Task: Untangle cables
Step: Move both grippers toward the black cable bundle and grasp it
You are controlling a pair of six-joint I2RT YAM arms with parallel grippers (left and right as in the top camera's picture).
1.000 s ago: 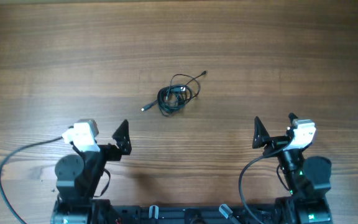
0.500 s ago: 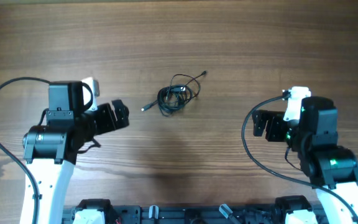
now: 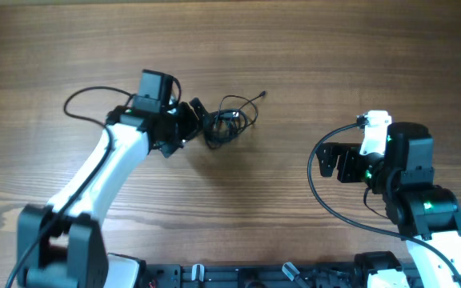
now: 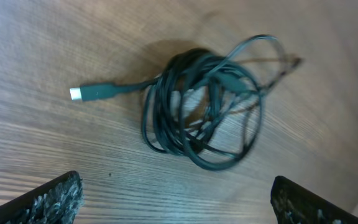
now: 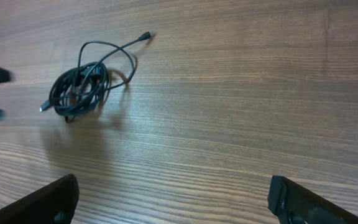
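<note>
Over the middle of the worktop (image 3: 374,56), the left end effector (image 3: 194,120) hovers with jaws spread wide and empty, just beside the cables (image 3: 224,122), a loose black tangle lying flat. The right end effector (image 3: 327,162), equally wide, hangs well apart.

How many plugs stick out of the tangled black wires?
2. In the left wrist view, a silver-tipped black plug pokes out left of the thin black wire tangle; a tiny dark plug sticks out upper right. More may hide inside.
</note>
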